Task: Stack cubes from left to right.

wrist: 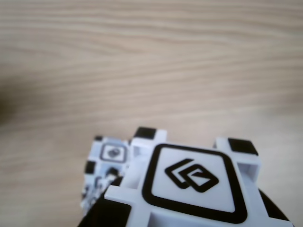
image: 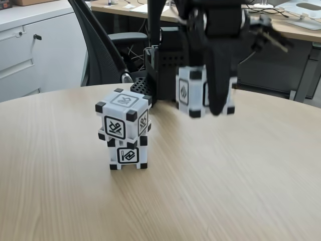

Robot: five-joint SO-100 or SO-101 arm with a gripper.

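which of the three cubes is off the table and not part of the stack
The cube on the right in the fixed view, held in the end effector above the table. The top cube and bottom cube are stacked.

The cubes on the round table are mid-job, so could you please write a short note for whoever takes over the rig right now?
Gripper: shut on the third cube, held in the air above the wooden table, right of the stack in the fixed view.
Stack: top cube sits slightly twisted on the bottom cube.
Done: two cubes stacked, third picked up.
Left: carry the third cube over the stack, set it on the top cube, release.
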